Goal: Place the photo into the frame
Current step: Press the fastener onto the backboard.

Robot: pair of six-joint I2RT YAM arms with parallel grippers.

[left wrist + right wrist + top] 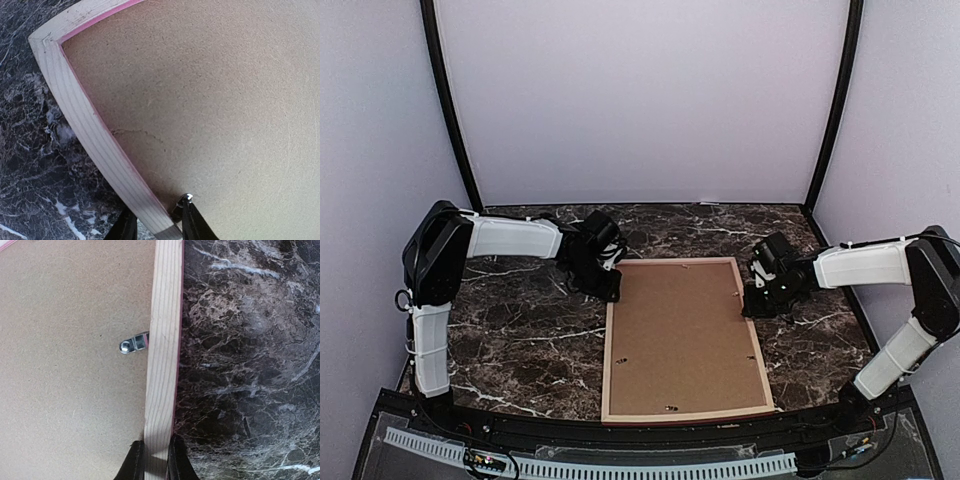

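The frame [606, 360] lies face down on the marble table, its pale pink-edged wooden rails around a brown backing board [680, 335]. The photo is hidden; no print shows in any view. My left gripper [610, 290] is at the frame's far left corner. In the left wrist view it [157, 227] straddles the left rail [90, 135], with one finger against a metal tab [184, 199]. My right gripper [752, 305] is at the right rail. In the right wrist view it [154, 462] is closed tight on that rail [162, 365].
A metal turn clip [134, 344] sticks out from the right rail over the backing board [75, 365]. Several small clips dot the board's edges. Dark marble table [520, 340] surrounds the frame, and lilac walls enclose it. The frame's near edge reaches the table's front.
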